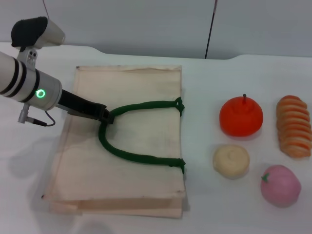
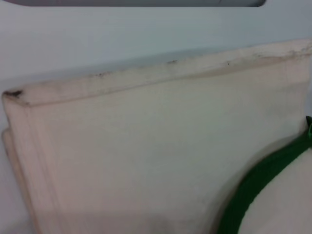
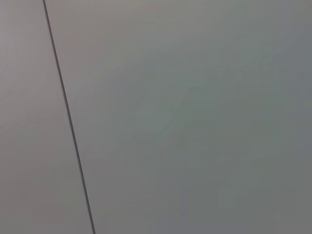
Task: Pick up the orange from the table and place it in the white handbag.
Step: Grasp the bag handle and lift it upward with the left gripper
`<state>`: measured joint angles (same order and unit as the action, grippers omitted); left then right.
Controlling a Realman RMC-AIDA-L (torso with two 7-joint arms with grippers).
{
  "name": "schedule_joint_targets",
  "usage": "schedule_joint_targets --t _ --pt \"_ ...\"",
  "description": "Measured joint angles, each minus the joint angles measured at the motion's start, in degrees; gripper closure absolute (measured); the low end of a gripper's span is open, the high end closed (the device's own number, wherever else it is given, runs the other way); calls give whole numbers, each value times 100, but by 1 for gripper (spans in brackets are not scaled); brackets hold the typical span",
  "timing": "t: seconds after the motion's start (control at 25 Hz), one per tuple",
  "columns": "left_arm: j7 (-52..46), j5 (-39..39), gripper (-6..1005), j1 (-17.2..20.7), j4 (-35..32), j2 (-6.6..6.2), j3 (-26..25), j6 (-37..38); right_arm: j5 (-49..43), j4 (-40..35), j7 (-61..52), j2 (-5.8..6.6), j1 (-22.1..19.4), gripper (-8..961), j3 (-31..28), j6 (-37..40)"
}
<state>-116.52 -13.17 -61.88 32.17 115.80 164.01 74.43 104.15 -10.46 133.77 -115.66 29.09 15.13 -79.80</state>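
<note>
1. Left fingers closing on the green handle of the white handbag, which lies flat on the bench.
2. Orange on the bench, well right of the fingers, apart from the bag.
3. Right fingers: out of view.

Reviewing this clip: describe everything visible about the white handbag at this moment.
The white handbag is a large cream fabric tote lying flat on the table, left of the fruits. Its cloth looks plain and slightly soiled along the edges, and the near edge shows layered folds. Dark green rope handles loop across its upper face, anchored near the bag's right edge. The left gripper sits at the handle loop's left end, touching the rope. The orange rests apart from the bag, to its right.
</note>
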Motion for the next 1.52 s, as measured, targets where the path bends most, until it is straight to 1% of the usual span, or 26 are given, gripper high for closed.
schedule_joint_targets --t 0.24,0.44,0.52,0.76,0.88,1.04,1.2,1.36,1.52 --pt "27 137 859 7 45 14 0 12 0 0 0 0 -9 185 -1 6" --pt "147 517 860 79 69 5 0 100 0 0 0 0 -34 185 6 12" --pt "277 778 860 113 169 4 0 252 0 0 0 0 -50 185 13 7" --pt "629 1865 861 301 818 6 0 1243 0 -10 -16 7 -53 185 26 3" --pt "754 2221 861 379 1158 -7 6 1712 -67 -101 -201 11 -53 185 76 20" --pt "877 2576 861 439 1445 -1 9 2160 -583 -541 -806 18 -52 185 112 30" --pt "989 3010 862 513 1536 -23 9 2591 -1132 -982 -1356 19 -29 184 113 -7" --pt "1023 3310 862 536 1682 -54 9 2928 -1921 -1501 -1921 23 30 184 114 -45" --pt "1014 3571 862 564 1857 -59 8 3194 -2675 -1920 -2233 25 171 184 143 -302"
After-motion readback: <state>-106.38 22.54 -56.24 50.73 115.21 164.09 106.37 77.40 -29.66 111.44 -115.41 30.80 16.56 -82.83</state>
